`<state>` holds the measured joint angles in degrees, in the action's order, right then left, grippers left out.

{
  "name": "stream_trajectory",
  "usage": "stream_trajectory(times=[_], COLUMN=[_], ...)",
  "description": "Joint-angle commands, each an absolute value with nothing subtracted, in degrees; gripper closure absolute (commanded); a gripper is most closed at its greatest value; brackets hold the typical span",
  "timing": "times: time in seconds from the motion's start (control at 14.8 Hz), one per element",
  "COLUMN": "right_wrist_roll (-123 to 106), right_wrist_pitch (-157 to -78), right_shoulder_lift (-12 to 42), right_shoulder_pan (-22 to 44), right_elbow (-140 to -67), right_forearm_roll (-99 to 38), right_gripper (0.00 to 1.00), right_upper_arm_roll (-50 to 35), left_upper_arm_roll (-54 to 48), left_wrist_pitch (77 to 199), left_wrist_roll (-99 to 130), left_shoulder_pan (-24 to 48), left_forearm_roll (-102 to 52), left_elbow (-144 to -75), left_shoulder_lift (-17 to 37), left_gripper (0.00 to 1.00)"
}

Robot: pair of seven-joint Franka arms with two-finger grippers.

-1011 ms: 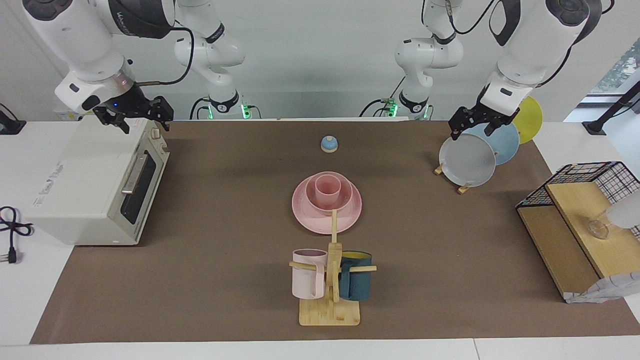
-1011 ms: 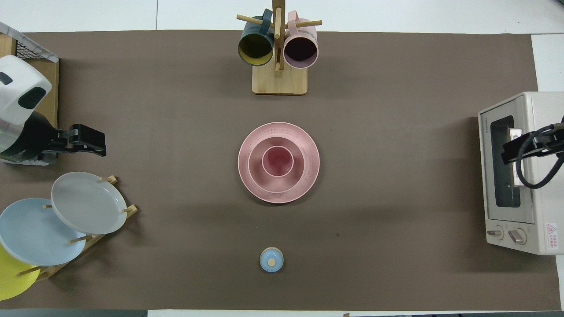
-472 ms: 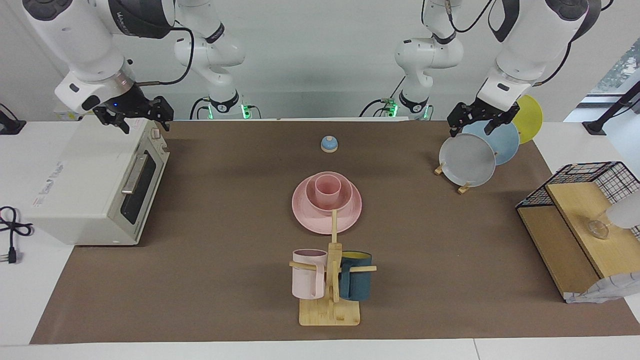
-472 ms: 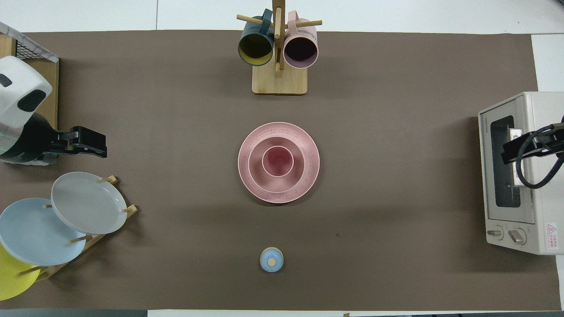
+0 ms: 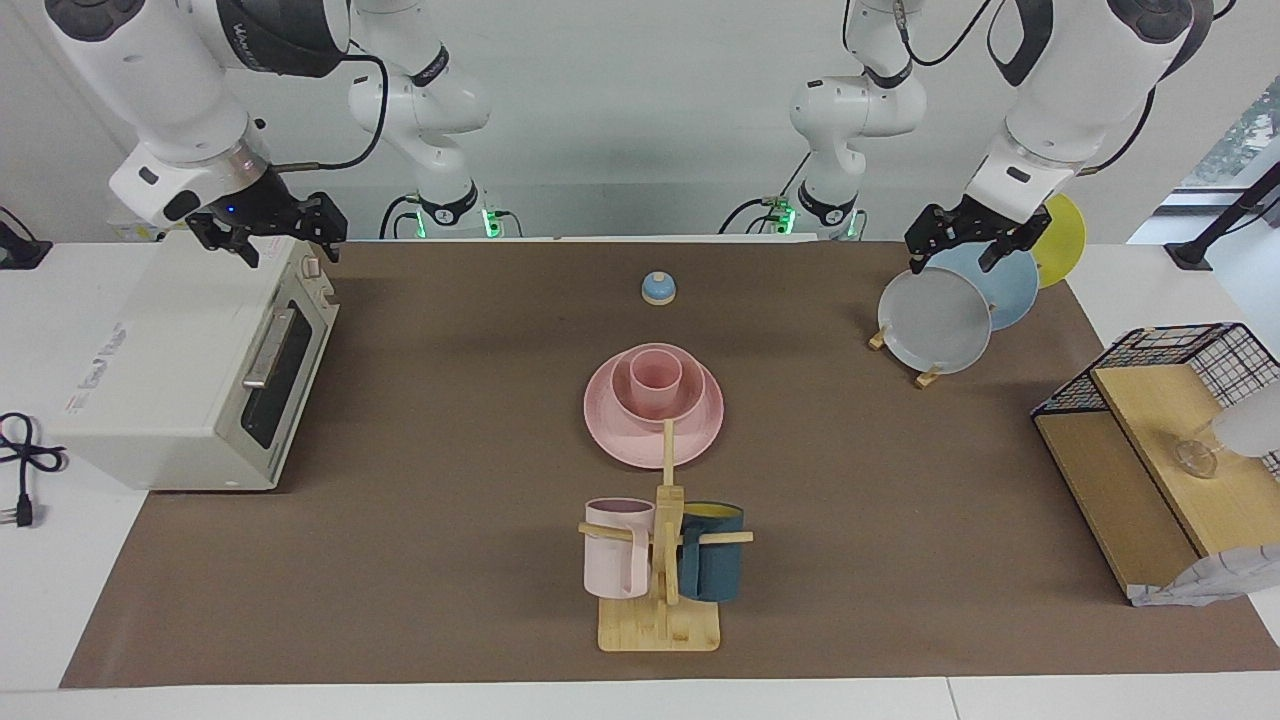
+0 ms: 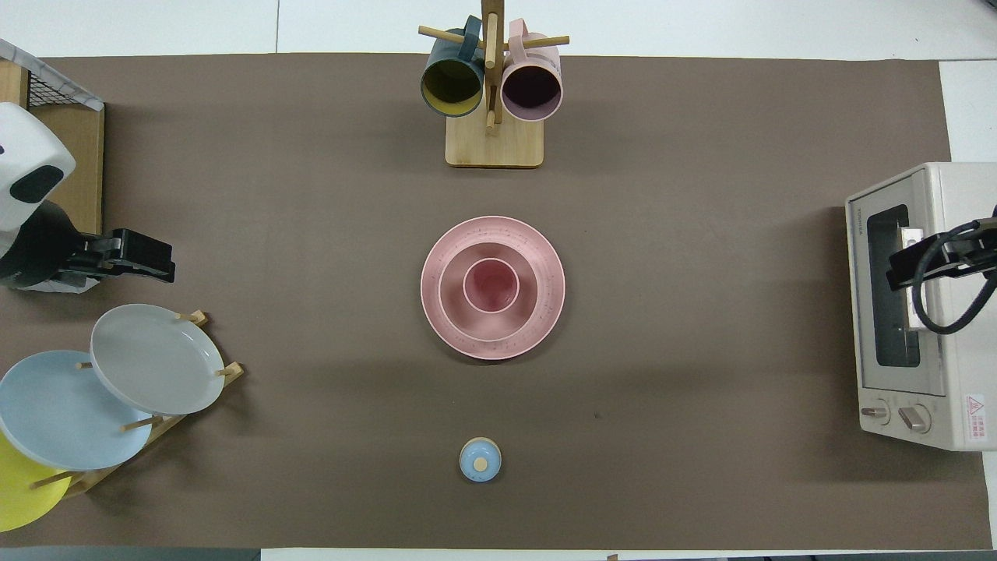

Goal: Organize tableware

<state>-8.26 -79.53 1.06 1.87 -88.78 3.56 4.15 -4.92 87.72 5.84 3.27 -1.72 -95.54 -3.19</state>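
The yellow plate (image 6: 23, 499) is cut off at the overhead view's edge and partly covered by the blue plate (image 6: 66, 409); in the facing view the left arm hides part of it. The mug tree's post (image 5: 668, 480) crosses the pink plate's rim (image 5: 700, 430) in the facing view. The cup (image 6: 491, 284) covers the middle of the bowl (image 6: 456, 300). The wire rack (image 6: 47, 93) at the left arm's end of the counter is cut off in both views. The toaster oven (image 6: 935, 312) runs past the overhead view's edge.
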Motion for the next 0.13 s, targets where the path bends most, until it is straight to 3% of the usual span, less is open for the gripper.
stream_trajectory(times=[0.0, 0.07], right_wrist_roll=[-7.6, -7.6], right_wrist_pitch=[-79.9, -79.9], right_shoulder_lift=[-0.2, -0.2], right_shoulder_pan=[1.2, 1.2], right_elbow=[-90.1, -90.1], right_forearm_roll=[3.0, 3.0], right_gripper=[0.0, 0.0], right_upper_arm_roll=[3.8, 3.8], left_upper_arm_roll=[-5.3, -5.3], left_wrist_pitch=[88.0, 88.0], left_wrist_roll=[5.4, 5.3], left_shoulder_pan=[1.9, 1.9], left_forearm_roll=[-2.4, -2.4], left_elbow=[-96.3, -96.3], left_shoulder_lift=[-4.7, -4.7], left_gripper=[0.0, 0.0])
